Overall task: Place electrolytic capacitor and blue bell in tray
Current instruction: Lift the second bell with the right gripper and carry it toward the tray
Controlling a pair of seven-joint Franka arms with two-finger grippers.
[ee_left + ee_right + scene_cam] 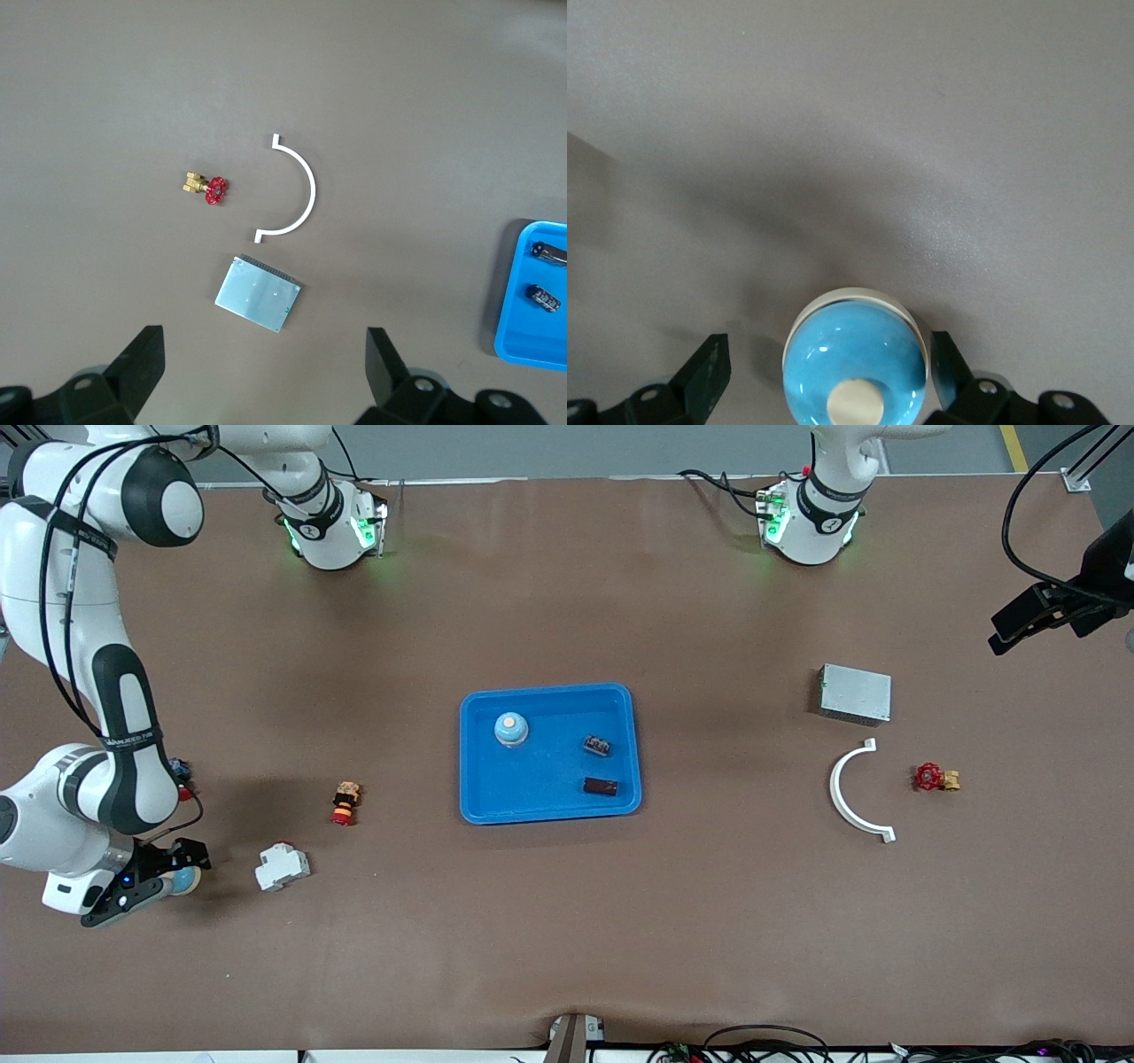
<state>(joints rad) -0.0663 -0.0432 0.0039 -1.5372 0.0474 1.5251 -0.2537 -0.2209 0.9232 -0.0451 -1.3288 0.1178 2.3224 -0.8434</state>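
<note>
1. Slippage as the first worry. Right hand (173,883) down low at the right arm's end of the bench (567,939), jaws spread wide either side of a blue bell (186,880) and not closed on it. Glossy and domed, so liable to squirt out from flat fingers (709,376) if pinched above the widest part.
2. Off-centre in the right wrist view, closer to one finger than the other. Likely to be nudged sideways or tipped before both pads bite.
3. Well apart from the tray (625,701), with a white breaker block (283,866) and a red-and-yellow push button (345,803) lying roughly between. Risks clipping either on a low carry.
4. Crowded landing spot: already holds a second bell (512,729) and two small dark parts (596,745). At least one looks like an electrolytic capacitor. May knock or land on them if released carelessly.
5. Left hand (1032,615) waiting up over the left arm's end, fingers wide apart and empty. No hazard there.
6. Materials and shapes:
   - bell: shiny blue dome, pale rim, cream button on top
   - tray: smooth bright-blue plastic, rounded corners, raised rim
   - bench: matte brown covering
   - near the left arm's end: flat metal box (855,693), thin white half-ring (852,802), and a red-wheeled brass valve (935,778)
</note>
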